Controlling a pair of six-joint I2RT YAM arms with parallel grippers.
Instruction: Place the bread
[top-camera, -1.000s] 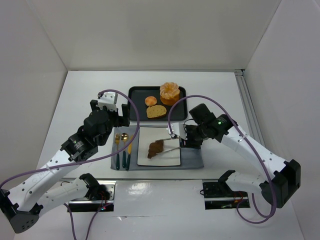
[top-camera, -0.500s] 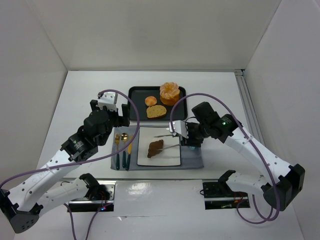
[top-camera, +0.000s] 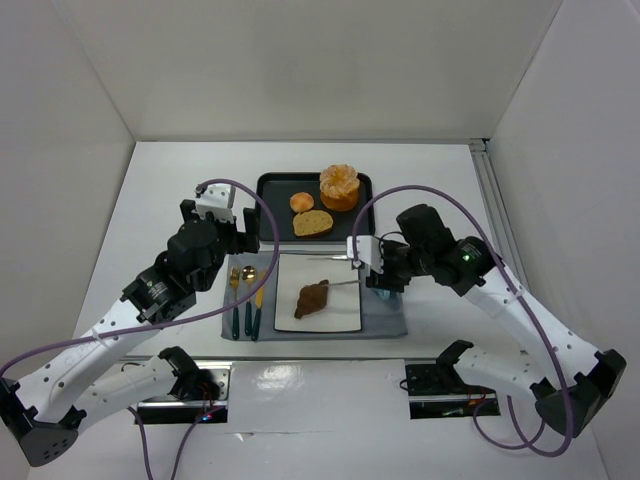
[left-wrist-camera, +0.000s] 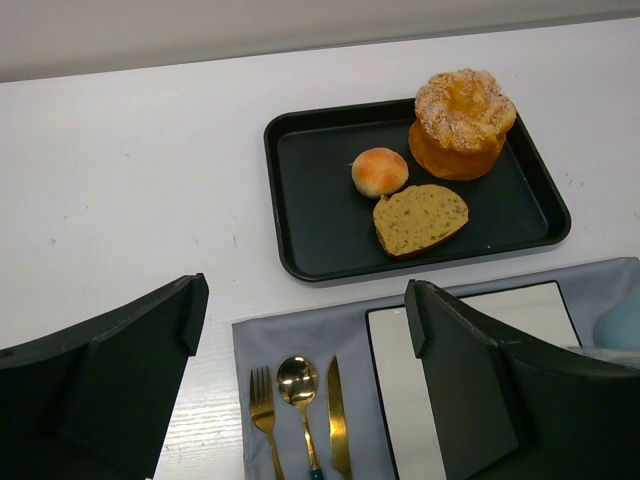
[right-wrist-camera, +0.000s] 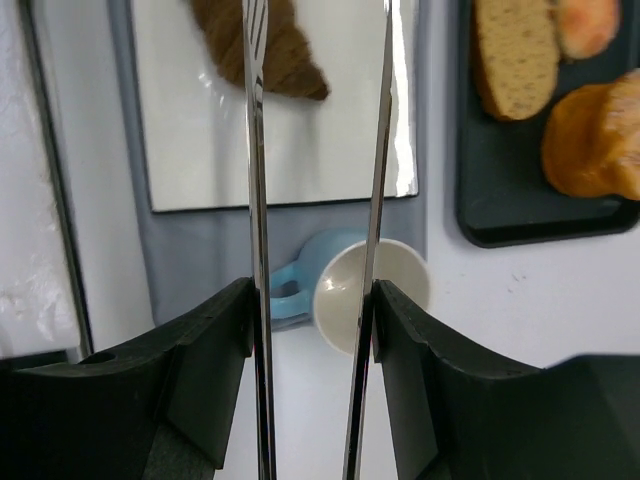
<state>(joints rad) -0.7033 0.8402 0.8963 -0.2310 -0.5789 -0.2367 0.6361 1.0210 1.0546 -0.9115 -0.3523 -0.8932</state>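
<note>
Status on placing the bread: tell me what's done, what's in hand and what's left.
Done, it seems: the bread lies flat on the white plate. In hand: the right gripper holds the tongs, whose blades are spread and not squeezing the bread. The left gripper is open and empty. Left: probably only drawing the tongs clear of the plate.

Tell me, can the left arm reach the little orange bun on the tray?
Probably yes: the left gripper is open beside the black tray, with nothing between it and the orange bun.
</note>
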